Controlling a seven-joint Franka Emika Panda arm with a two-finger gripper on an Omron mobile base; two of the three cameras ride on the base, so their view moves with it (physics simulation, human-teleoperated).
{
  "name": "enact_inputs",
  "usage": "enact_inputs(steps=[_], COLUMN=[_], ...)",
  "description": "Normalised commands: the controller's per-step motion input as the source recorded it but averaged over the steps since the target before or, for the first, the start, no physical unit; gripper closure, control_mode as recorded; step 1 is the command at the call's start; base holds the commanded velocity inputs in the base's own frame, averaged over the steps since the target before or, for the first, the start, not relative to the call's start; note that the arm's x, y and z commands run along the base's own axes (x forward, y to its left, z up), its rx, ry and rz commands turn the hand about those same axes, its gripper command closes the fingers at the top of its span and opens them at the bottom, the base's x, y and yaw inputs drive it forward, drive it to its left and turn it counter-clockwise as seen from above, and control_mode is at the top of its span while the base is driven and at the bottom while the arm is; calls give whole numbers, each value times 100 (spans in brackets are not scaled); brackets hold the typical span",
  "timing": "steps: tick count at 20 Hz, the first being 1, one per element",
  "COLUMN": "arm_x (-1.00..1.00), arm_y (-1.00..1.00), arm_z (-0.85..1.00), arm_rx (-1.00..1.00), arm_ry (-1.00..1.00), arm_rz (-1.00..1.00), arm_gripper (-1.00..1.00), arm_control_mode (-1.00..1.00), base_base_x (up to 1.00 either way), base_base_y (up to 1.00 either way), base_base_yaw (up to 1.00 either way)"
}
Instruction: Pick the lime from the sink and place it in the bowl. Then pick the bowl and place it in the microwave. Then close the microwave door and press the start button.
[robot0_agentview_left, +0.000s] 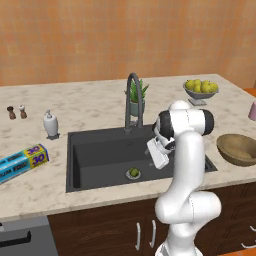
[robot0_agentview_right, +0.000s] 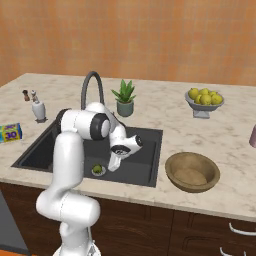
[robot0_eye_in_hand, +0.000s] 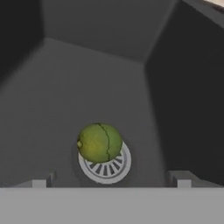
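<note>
Lime (robot0_eye_in_hand: 99, 142) sits on the round metal drain (robot0_eye_in_hand: 107, 168) at the bottom of the dark sink (robot0_agentview_left: 95, 155), partly covering the ring. Above it hangs the end effector (robot0_eye_in_hand: 111, 181), fingers spread wide and holding nothing, one tip on either side of the fruit. On the tabletop (robot0_agentview_right: 165, 117) to the right of the sink rests the wooden bowl (robot0_agentview_right: 192, 171), empty.

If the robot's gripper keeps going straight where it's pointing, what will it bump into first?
Probably the lime. The open gripper points down into the sink, and the lime sits on the drain right between its fingertips. Exact depth is hard to judge.
</note>
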Motion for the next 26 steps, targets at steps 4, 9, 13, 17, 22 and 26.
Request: enact_inputs(steps=[4, 9, 13, 17, 22, 26], arm_x=[1, 0, 0, 1, 9, 0], arm_y=[2, 6, 11, 13, 29, 12], arm_z=[-16, 0, -7, -18, -29, -30], arm_rx=[2, 8, 9, 2, 0, 0], arm_ry=[0, 0, 1, 1, 4, 2], arm_rz=[1, 7, 11, 8, 0, 4], arm_gripper=[-100, -100, -100, -100, -100, -100], arm_control_mode=[-100, -100, -100, -100, -100, -100], base_base_x=[0, 0, 0, 0, 0, 0], base_base_y=[0, 0, 0, 0, 0, 0], base_base_yaw=[0, 0, 0, 0, 0, 0])
